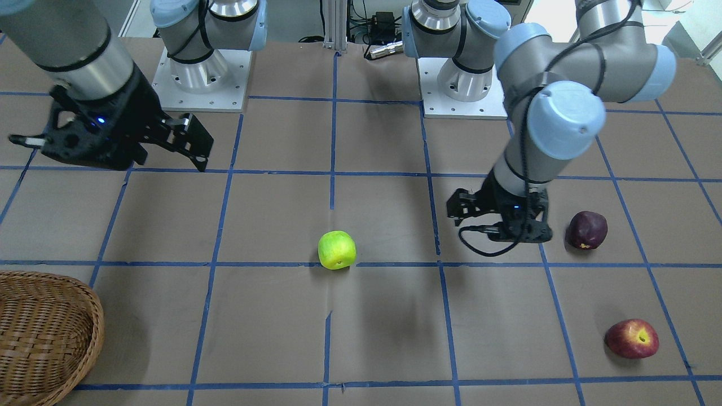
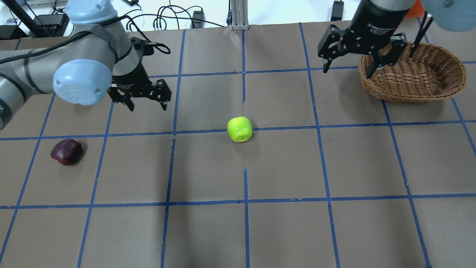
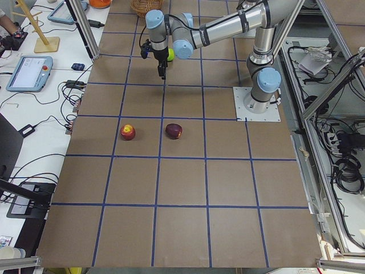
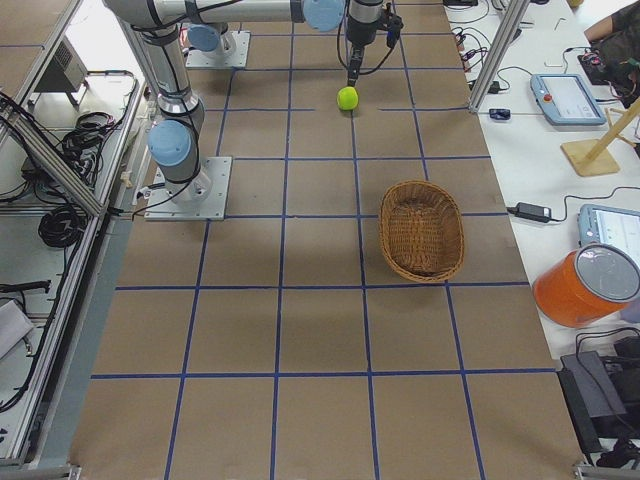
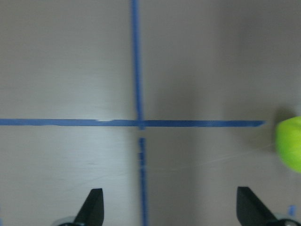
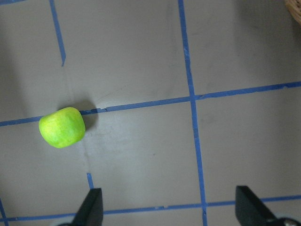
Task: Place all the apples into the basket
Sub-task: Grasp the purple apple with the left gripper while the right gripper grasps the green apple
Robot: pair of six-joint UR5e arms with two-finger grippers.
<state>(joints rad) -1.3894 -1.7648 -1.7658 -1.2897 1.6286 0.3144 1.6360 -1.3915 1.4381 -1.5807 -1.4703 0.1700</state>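
— Wicker basket (image 1: 56, 349) is seen nearest the front camera, on the table (image 1: 383, 338). Where is it placed relative to the claws?

— It is placed just beside and below the right claw (image 2: 346, 73), which is held high with its fingers spread and nothing between them. No apple is seen in it. The left claw (image 2: 148, 109) is held lower, likewise spread and empty.

— And where are the apples found?

— All three are found on the table. The green apple (image 1: 337, 250) is set between the two claws and is caught at the edge of the left wrist view. The maroon apple (image 1: 586, 229) is set on the left claw's other side. The red apple (image 1: 632, 338) is set farther out beyond it, well apart from the basket.

— How should one be handled?

— Firm, smooth, rounded fruit is expected, of moderate weight, with skin that may slip and flesh that may be bruised. Hold is best taken from above, across the widest part, with the stem ends avoided.

— What room is given?

— Open tabletop is seen around each apple, so a descent can likely be made freely. The basket's raised rim must be cleared. The red apple, nearest the operators' edge, should not be nudged into a roll.
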